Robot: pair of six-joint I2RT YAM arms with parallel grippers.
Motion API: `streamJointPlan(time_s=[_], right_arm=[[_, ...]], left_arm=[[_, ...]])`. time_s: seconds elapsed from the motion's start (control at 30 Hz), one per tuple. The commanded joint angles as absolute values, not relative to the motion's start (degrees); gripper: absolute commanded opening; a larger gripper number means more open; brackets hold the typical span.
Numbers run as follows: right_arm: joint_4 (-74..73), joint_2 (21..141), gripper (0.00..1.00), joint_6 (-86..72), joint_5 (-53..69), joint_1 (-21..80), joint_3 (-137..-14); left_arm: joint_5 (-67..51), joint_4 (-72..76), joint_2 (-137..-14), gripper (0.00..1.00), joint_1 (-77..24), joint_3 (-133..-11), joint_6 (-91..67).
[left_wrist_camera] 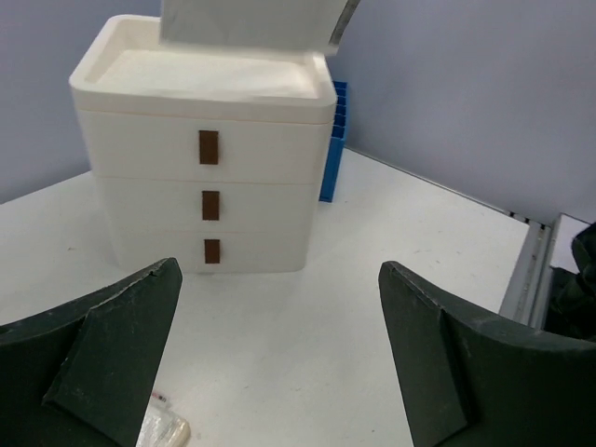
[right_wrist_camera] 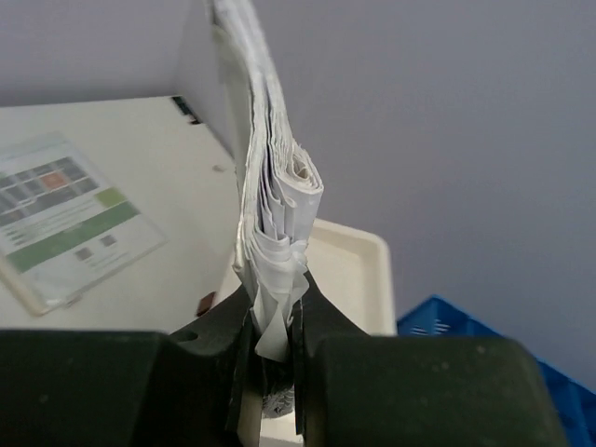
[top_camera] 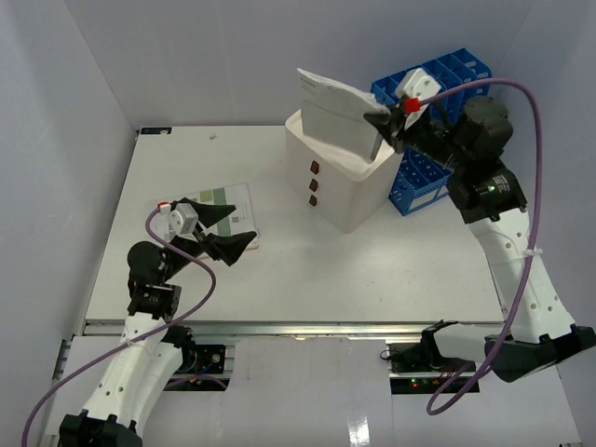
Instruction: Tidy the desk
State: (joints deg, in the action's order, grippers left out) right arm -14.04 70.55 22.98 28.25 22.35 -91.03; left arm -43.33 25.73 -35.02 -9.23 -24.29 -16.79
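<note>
The desk [top_camera: 372, 270] is a wide white tabletop with a metal rail at its front. My right gripper [top_camera: 384, 119] is shut on a folded stack of white papers [top_camera: 333, 110] and holds it in the air above the white three-drawer box [top_camera: 340, 182]. In the right wrist view the papers [right_wrist_camera: 270, 214] stand edge-on between my pads. My left gripper [top_camera: 216, 228] is open and empty, high over the desk at the left, next to a laminated sheet [top_camera: 223, 207]. Its view faces the drawer box [left_wrist_camera: 205, 149].
A blue slotted file rack [top_camera: 430, 140] stands behind and right of the drawer box, partly hidden by my right arm. A corner of the laminated sheet's clear case lies on the desk under my left gripper. Grey walls enclose the desk.
</note>
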Motion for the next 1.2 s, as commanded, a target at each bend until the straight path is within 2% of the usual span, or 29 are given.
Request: streamJointPlan(time_s=[0.0, 0.13, 0.23, 0.33, 0.53, 0.93, 1.17], right_arm=[[-4.98, 72.27, 0.08, 20.35, 16.34, 18.38, -102.66], [-3.66, 76.67, 0.08, 20.81, 7.34, 14.8, -111.47], [-2.18, 78.28, 0.08, 21.19, 5.43, 10.73, -112.86], [-0.52, 78.29, 0.08, 19.97, 7.47, 7.56, -108.56], [5.34, 77.02, 0.08, 20.15, 8.32, 7.29, -98.39], [2.15, 76.5, 0.08, 17.37, 9.77, 7.42, -97.79], [0.6, 74.52, 0.08, 15.53, 6.45, 8.05, -93.72]], left_arm=[[-35.91, 14.0, -30.56, 0.98, -9.4, -22.24, -14.42], [-34.51, 9.06, -28.2, 0.98, -9.46, -23.0, -13.05], [-33.98, 6.83, -28.28, 0.98, -9.46, -23.96, -12.33], [-34.02, 5.98, -28.66, 0.98, -9.49, -24.43, -12.4], [-34.25, 5.42, -29.35, 0.98, -9.4, -24.84, -12.72], [-35.19, 5.8, -29.41, 0.98, -9.4, -24.84, -12.92], [-35.92, 5.95, -29.36, 0.98, -9.49, -24.87, -13.3]])
